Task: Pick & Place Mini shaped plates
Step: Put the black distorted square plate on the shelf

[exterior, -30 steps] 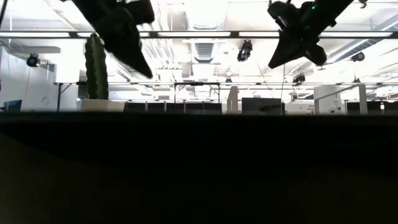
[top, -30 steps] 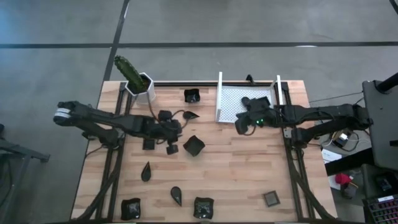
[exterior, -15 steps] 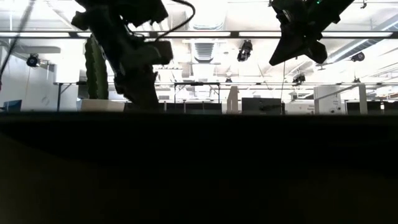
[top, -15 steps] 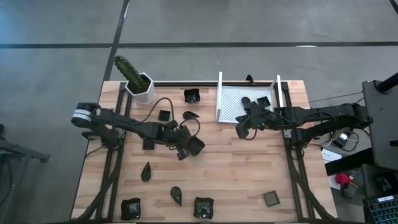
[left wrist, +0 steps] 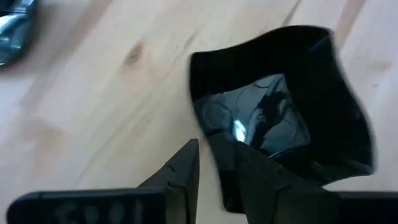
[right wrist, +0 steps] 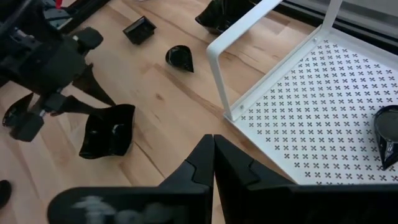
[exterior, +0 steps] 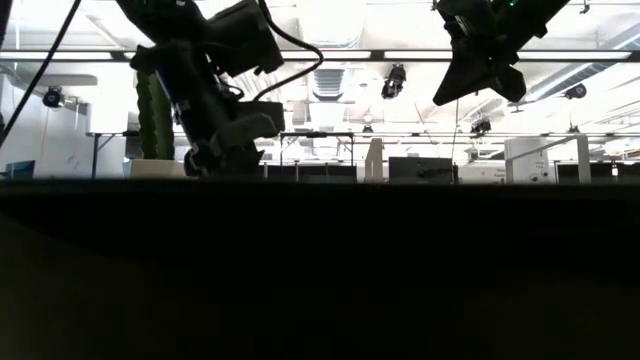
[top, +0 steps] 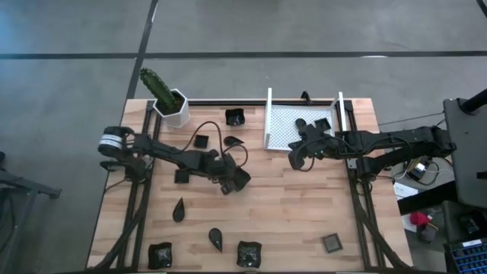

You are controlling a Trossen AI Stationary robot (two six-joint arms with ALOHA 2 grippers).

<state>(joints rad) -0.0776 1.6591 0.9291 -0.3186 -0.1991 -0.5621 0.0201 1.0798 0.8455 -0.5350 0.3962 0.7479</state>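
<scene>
Parted, the left gripper's [top: 232,183] jaws straddled one rim of a glossy black square mini plate [left wrist: 283,102] lying mid-table on the pale wooden table [top: 297,221]. Beside the white perforated tray [right wrist: 323,93], the right gripper [top: 293,160] hung clenched and empty.

High view straight down on table [top: 304,213]; low view level, perhaps underexposed; wrist views close, share square plate [right wrist: 107,132]

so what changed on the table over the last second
The left gripper swung from beside the small plates near the cactus pot toward the table's middle and came down at the glossy dark square plate with wavy edges; its fingers now straddle that plate's rim, open, not yet closed. The right gripper stayed shut, hovering by the white perforated tray. No plate moved.
</scene>
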